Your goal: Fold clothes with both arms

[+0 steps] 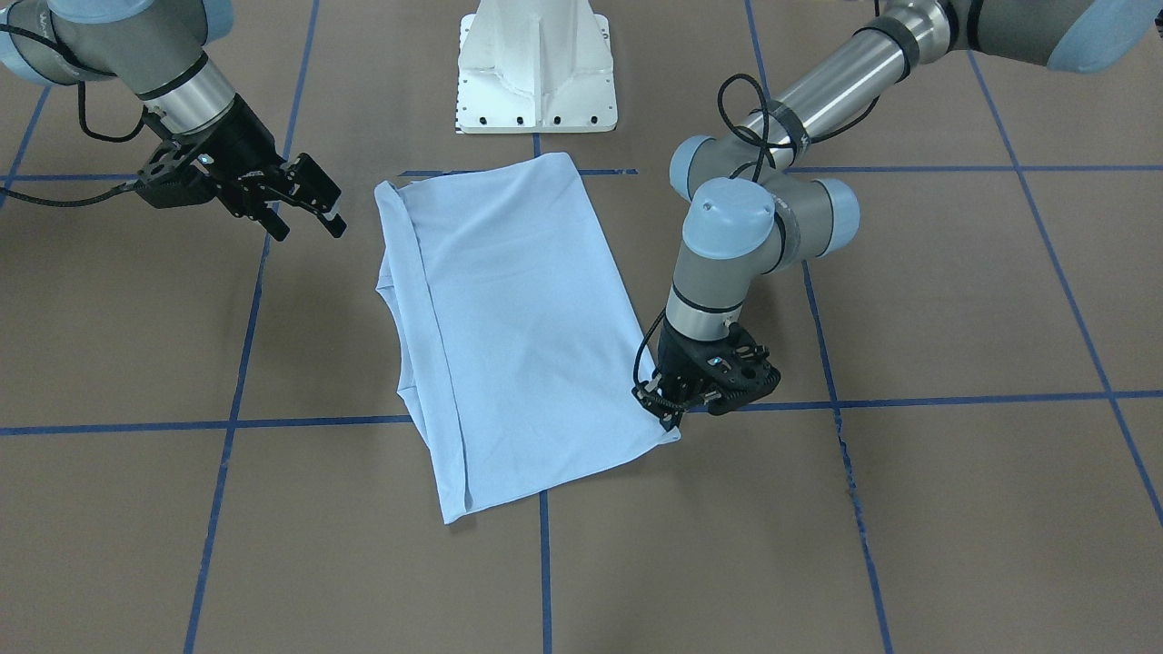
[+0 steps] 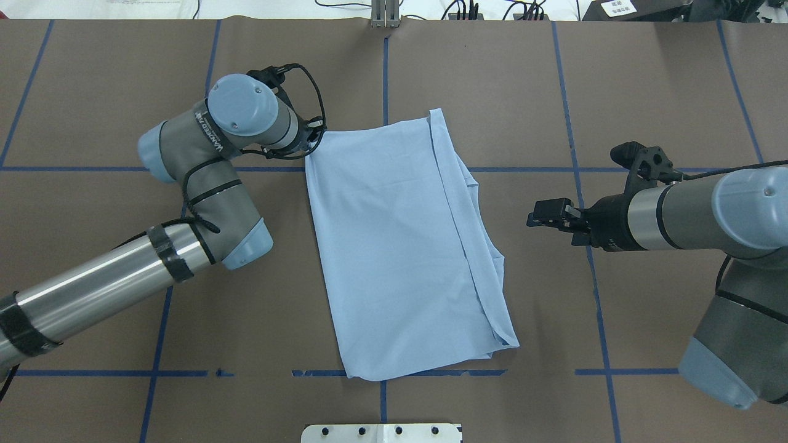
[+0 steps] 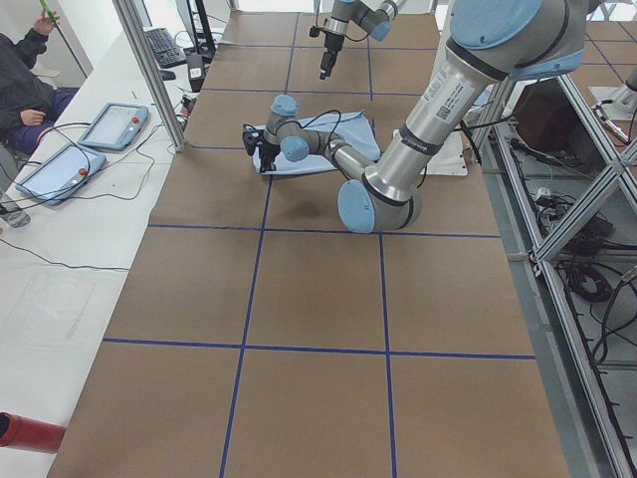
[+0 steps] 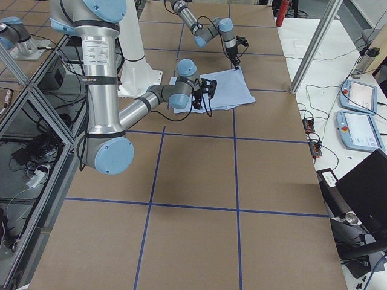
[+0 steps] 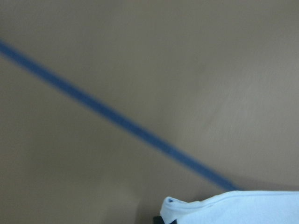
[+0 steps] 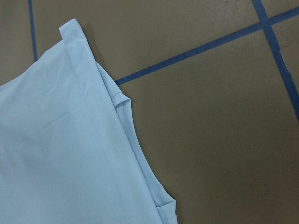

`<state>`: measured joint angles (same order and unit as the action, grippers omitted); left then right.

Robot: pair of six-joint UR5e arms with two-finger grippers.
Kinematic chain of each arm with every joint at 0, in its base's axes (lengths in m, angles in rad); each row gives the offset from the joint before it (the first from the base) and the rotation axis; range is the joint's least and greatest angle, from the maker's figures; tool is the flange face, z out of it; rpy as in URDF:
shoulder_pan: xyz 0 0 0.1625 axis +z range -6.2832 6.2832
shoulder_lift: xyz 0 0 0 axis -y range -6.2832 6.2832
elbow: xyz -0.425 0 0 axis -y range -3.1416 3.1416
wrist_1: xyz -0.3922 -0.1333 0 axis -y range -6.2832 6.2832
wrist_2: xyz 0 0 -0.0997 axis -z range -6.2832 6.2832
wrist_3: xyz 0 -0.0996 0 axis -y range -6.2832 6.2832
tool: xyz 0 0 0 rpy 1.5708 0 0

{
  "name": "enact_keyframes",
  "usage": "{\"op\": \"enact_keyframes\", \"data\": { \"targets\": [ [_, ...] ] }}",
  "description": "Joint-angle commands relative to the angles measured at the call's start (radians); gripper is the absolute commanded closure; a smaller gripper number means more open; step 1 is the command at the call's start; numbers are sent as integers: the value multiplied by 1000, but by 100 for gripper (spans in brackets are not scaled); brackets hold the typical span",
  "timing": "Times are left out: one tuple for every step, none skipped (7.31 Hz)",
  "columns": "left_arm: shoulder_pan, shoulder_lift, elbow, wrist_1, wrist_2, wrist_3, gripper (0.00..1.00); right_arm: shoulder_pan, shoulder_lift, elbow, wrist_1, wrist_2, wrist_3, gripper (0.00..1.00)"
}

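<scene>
The shirt [image 2: 400, 246] lies flat on the surface [image 2: 646, 92], folded into a long panel, with its far corner right under the left hand [image 1: 677, 409]. The right hand [image 1: 309, 213] hangs off to the shirt's other side, clear of the cloth, released and holding nothing. The main risk, as I judge it, is a one-sided pull. If the left hand lifts or drags its corner while the right hand has no hold, the panel is likely to skew, slide across the surface or come unfolded. On the side nearest the right hand the layers sit loose and uneven, with an under-layer poking out past the folded edge, so a tug could spill them. A pinch that catches only the top layer would peel it from what lies beneath. Whether the left hand is clenched on the corner I cannot tell: its wrist covers the fingertips from above, and its own camera shows only a hemmed corner at the bottom edge. Collar, print and label are out of sight, and the side views are too small to help.
</scene>
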<state>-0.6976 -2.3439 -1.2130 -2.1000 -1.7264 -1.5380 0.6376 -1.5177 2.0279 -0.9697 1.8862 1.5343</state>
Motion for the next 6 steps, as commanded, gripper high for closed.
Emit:
{"op": "enact_keyframes", "data": {
  "targets": [
    [-14,-141,233,-171,75,61,100,-1,1,-6,0,-1,1,0],
    [-14,-175,309,-227,80,73,100,-4,1,-8,0,-3,1,0],
    [-14,-175,329,-262,103,113,100,-4,5,-11,-1,-10,0,0],
    [-14,-175,334,-265,114,131,100,-6,14,-14,-3,-12,0,0],
    [-23,-170,334,-270,114,133,13,-9,20,-15,-7,-10,0,0],
    [-43,-167,331,-272,113,140,0,-10,40,-34,-14,-10,0,0]
  ]
}}
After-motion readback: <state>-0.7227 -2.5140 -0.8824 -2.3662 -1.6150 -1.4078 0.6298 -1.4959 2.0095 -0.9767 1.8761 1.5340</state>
